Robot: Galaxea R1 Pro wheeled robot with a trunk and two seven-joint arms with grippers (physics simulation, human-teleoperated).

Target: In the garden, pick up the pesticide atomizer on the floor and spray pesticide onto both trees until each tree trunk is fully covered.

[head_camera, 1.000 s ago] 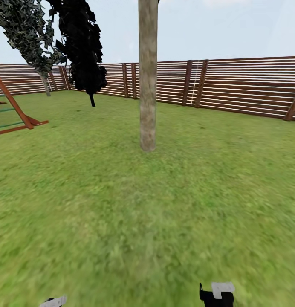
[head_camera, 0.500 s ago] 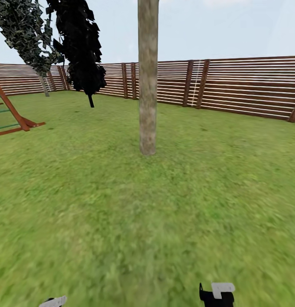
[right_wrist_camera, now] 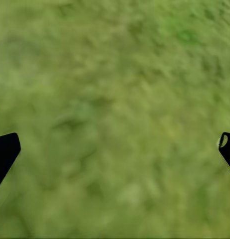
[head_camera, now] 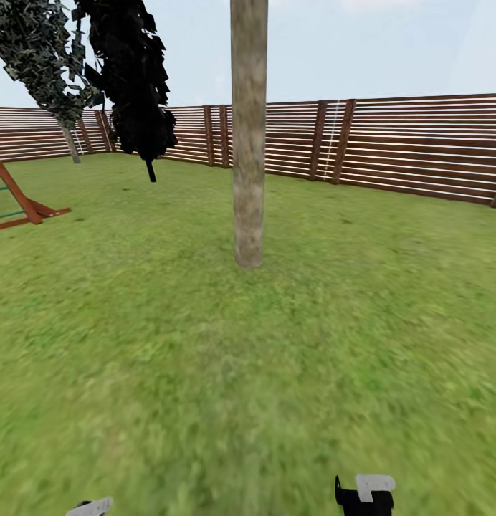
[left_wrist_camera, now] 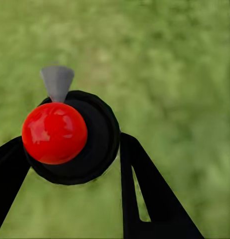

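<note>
Left wrist view: left gripper (left_wrist_camera: 70,164) clamps pesticide atomizer (left_wrist_camera: 70,137) (red top toward camera, axis end-on).

green lawn (head_camera: 205,373) spreads right across the head view, running back to the slatted wooden fence (head_camera: 420,147). one thick pale tree trunk (head_camera: 248,143) stands straight up out of the grass at centre. far left, a reddish wooden frame (head_camera: 18,197) rests on the turf, and a near-black thin-stemmed tree (head_camera: 137,79) rises by the fence
</note>
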